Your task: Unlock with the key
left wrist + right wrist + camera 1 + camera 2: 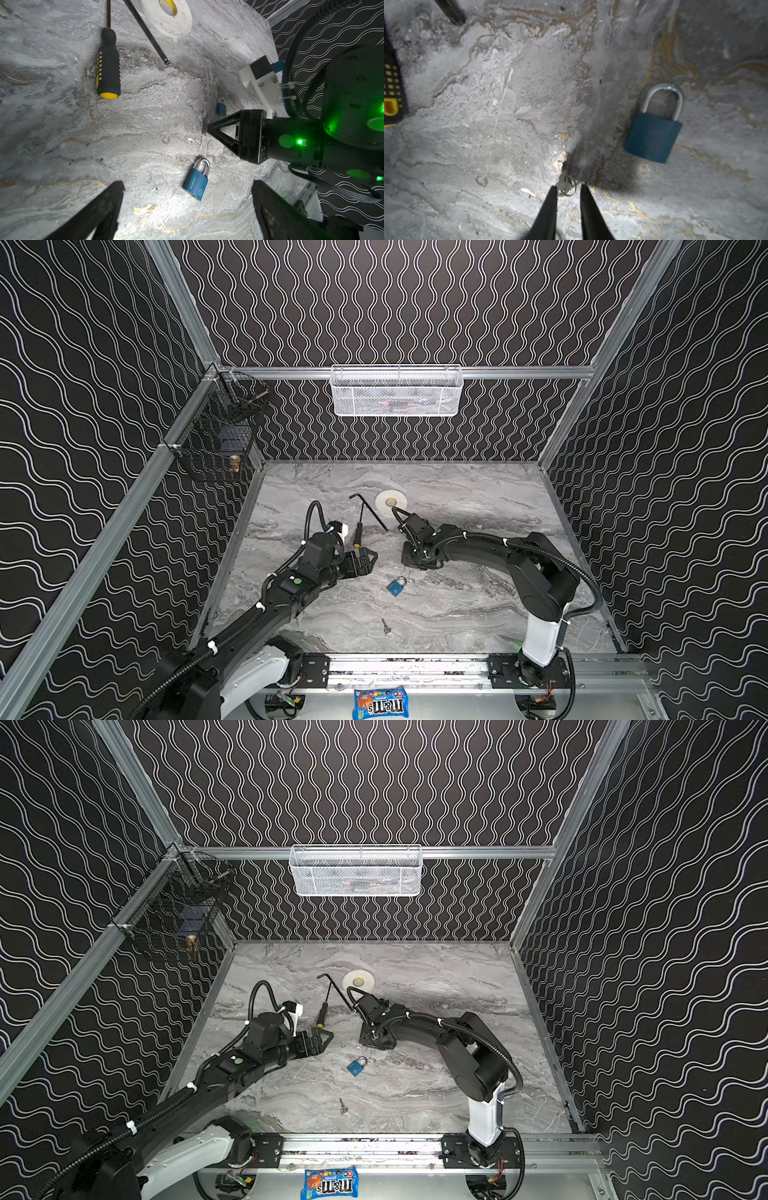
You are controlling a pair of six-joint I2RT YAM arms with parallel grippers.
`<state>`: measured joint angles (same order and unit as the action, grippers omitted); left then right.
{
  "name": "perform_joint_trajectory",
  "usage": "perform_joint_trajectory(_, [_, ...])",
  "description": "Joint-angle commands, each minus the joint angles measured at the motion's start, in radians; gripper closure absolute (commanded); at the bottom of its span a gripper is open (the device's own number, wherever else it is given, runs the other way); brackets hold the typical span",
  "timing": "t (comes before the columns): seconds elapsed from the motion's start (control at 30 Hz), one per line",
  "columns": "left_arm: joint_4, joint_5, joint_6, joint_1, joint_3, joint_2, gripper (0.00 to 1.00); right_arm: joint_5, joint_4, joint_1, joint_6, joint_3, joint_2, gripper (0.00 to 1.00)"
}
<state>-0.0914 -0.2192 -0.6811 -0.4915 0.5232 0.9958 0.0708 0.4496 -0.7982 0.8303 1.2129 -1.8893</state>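
Right claw (569,187), narrow, straddles the key (564,183) on the surface (478,510), padlock (652,137) just beside. Left claw (368,561) wide, near. Screwdriver (357,536), hex wrench (374,513) and tape roll (382,507) lie behind; open room toward the right edge.

The padlock body (653,139) is seen as matt blue, the shackle (663,86) as polished metal (marbled tabletop (488,124): rough).

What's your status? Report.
Left gripper wide open, empty. Right gripper tips straddle a ringed key, not clamped. Blue padlock flat, shackle shut, unobstructed. Second key loose nearer the rail.
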Motion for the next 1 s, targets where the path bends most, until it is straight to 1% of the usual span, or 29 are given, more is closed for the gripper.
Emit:
perform_joint_trajectory(0.0, [0.031, 0.001, -0.012, -0.004, 0.005, 0.004, 0.01, 0.024, 0.0, -0.008, 0.024, -0.002, -0.002, 0.78])
perform_joint_trajectory(0.07, [0.034, 0.002, -0.013, -0.006, 0.004, 0.006, 0.01, 0.028, -0.001, -0.009, 0.024, -0.007, -0.002, 0.78])
perform_joint_trajectory(0.17, [0.034, 0.004, -0.012, -0.009, 0.007, 0.01, 0.01, 0.037, 0.006, -0.01, 0.021, -0.006, -0.041, 0.79])
perform_joint_trajectory(0.63, [0.044, 0.006, -0.014, -0.023, 0.016, 0.033, 0.01, 0.046, 0.007, -0.01, 0.006, -0.009, -0.052, 0.84])
perform_joint_trajectory(0.97, [0.056, 0.0, -0.029, -0.032, 0.019, 0.045, 0.01, 0.04, -0.005, -0.003, -0.034, 0.008, -0.048, 0.92])
